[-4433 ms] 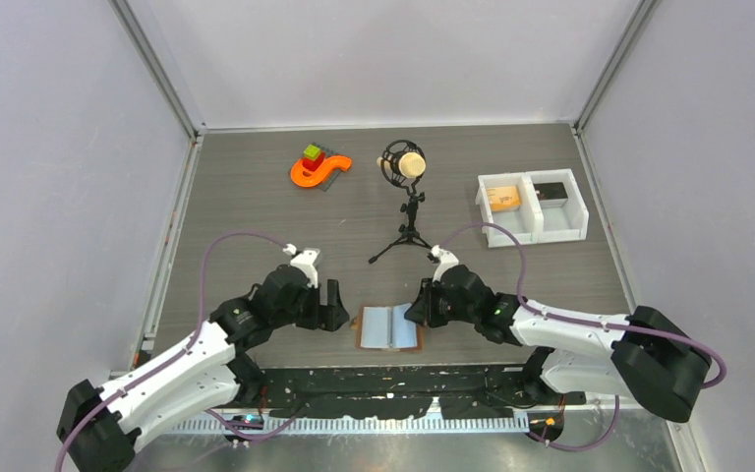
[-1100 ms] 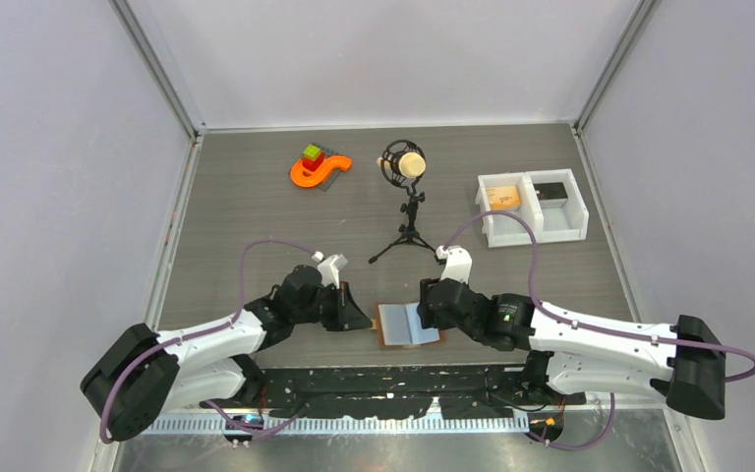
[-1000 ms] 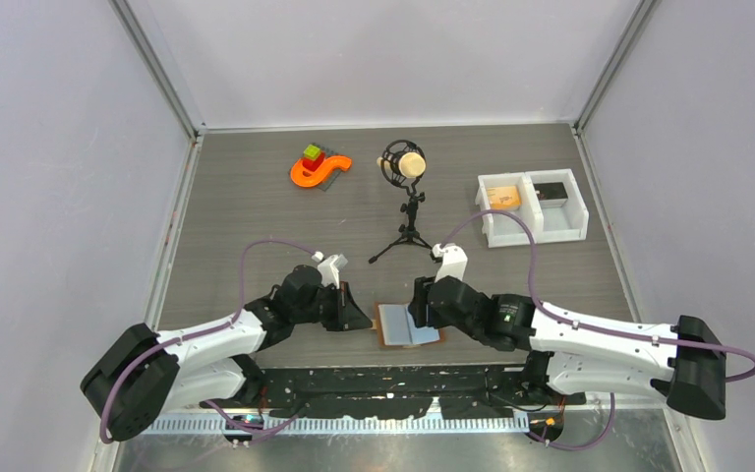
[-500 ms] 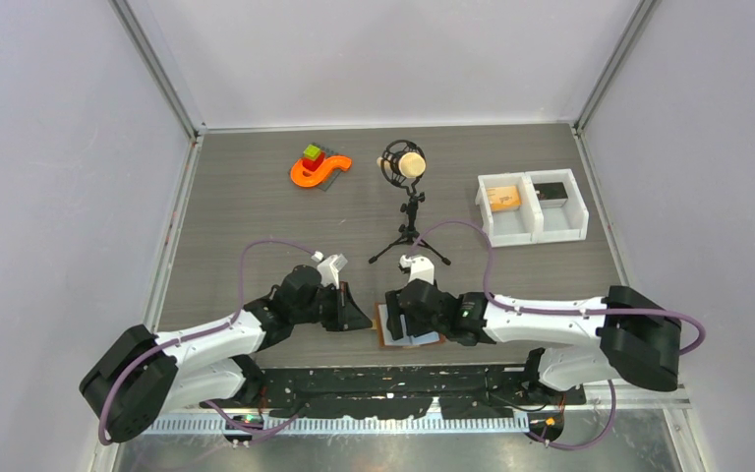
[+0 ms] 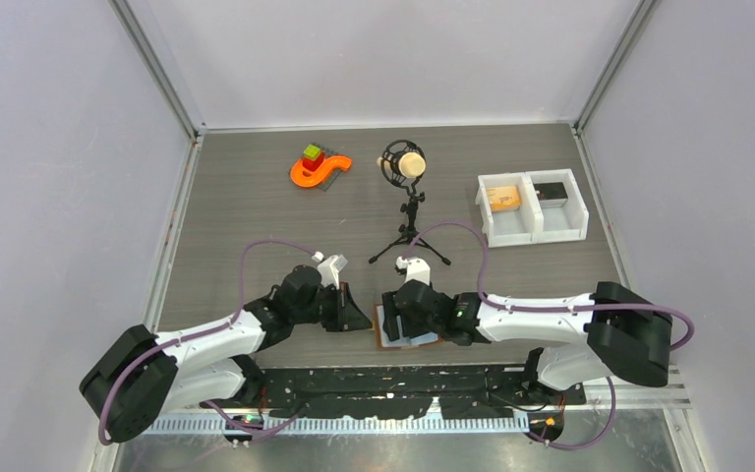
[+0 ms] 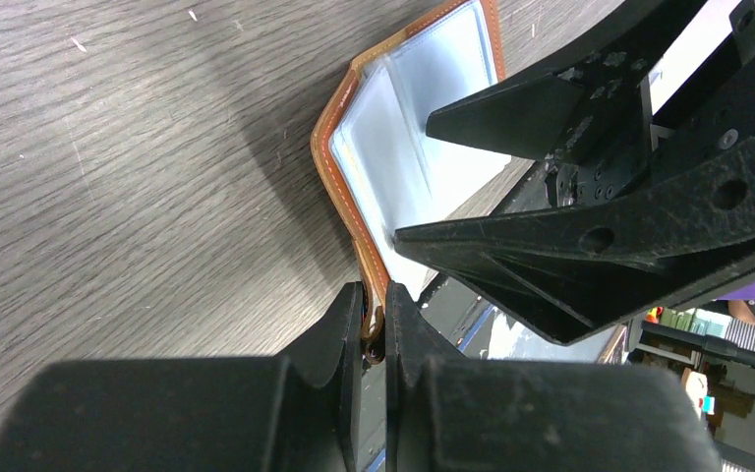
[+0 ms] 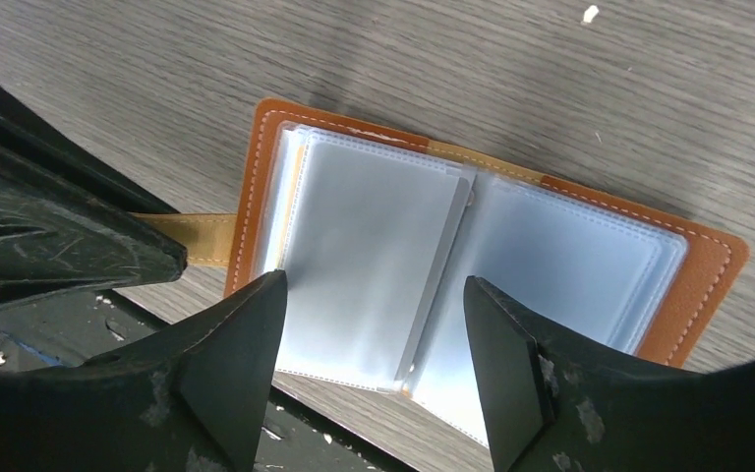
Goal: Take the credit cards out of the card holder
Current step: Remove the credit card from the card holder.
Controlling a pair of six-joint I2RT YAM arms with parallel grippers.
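Card holder (image 7: 383, 246): tan-orange leather border, pale stitch line round edge. Inside: blue-grey translucent sleeves, faint dotted seams. Tab (image 7: 197, 239): mustard-tan. Surface (image 5: 256, 197): grey, streaky wood grain, few white flecks. Left fingers (image 6: 349, 334), right fingers (image 7: 226, 364): matte black, scuffed. Left arm (image 5: 202, 342), right arm (image 5: 541, 315): white shells, black joints. Cable (image 5: 273, 243): purple. Bin (image 5: 560, 232): white; tan item (image 5: 503, 199) one half, black item (image 5: 551, 189) other. Toy (image 5: 313, 173): orange, with green and red blocks on top. Microphone (image 5: 411, 163): cream head, black stand.
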